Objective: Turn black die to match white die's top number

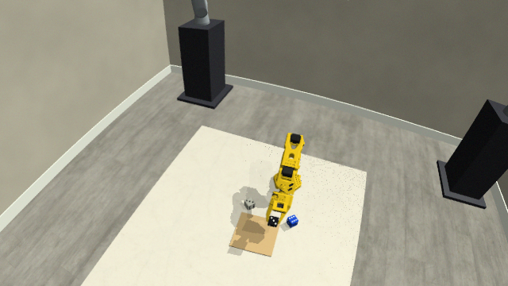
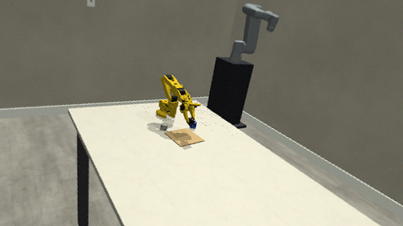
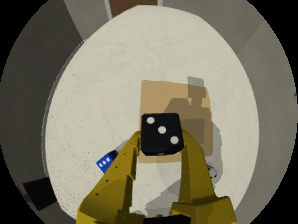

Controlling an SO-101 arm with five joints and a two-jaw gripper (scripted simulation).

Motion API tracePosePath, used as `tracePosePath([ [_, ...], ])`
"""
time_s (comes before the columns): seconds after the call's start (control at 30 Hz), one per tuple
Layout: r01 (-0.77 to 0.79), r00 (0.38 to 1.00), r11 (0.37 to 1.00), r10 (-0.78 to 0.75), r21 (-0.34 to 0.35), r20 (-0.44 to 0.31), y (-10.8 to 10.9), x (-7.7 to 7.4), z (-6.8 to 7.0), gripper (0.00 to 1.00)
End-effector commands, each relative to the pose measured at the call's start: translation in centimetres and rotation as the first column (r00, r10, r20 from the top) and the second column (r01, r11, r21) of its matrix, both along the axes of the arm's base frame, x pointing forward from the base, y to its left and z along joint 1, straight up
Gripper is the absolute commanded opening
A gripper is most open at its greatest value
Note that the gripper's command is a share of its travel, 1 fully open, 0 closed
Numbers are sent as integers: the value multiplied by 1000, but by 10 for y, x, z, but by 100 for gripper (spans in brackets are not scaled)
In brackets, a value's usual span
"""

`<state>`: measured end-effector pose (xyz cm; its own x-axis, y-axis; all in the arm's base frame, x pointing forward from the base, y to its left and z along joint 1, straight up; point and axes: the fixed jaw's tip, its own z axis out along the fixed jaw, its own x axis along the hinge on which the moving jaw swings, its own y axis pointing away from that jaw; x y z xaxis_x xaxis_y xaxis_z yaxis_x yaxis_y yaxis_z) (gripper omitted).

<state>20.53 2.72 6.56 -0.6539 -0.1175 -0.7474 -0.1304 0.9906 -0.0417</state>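
Note:
My gripper (image 1: 273,222) (image 2: 191,122) (image 3: 161,140) is shut on the black die (image 1: 273,220) (image 3: 161,130), which is held in the air, over the mat's back right corner as the top camera sees it. The die shows three pips in a diagonal to the wrist camera. The tan mat (image 1: 263,248) (image 2: 195,139) (image 3: 151,95) lies flat on the table, partly in the arm's shadow. The white die (image 1: 249,204) (image 2: 164,126) (image 3: 213,173), greyish in shadow, sits on the table just behind the mat's back left; its top number is too small to read surely.
A blue die (image 1: 292,221) (image 2: 194,126) (image 3: 105,162) stands on the table (image 1: 175,222) (image 2: 252,202) just right of the mat in the top view, close beside the gripper. The arm reaches in from the table's back edge. Dark pedestals (image 1: 196,63) (image 2: 229,89) stand beyond the table.

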Motion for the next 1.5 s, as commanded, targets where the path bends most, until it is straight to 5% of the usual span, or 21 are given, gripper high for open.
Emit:
tracePosePath([
  [0.0, 22, 995, 1000, -24, 18, 97, -2, 17, 14, 0],
  [0.4, 141, 949, 988, -154, 69, 276, -27, 47, 15, 0],
  [0.73, 194, 906, 976, -216, 96, 364, -42, 56, 15, 0],
  [1.47, 210, 890, 972, -235, 105, 391, -47, 58, 16, 0],
])
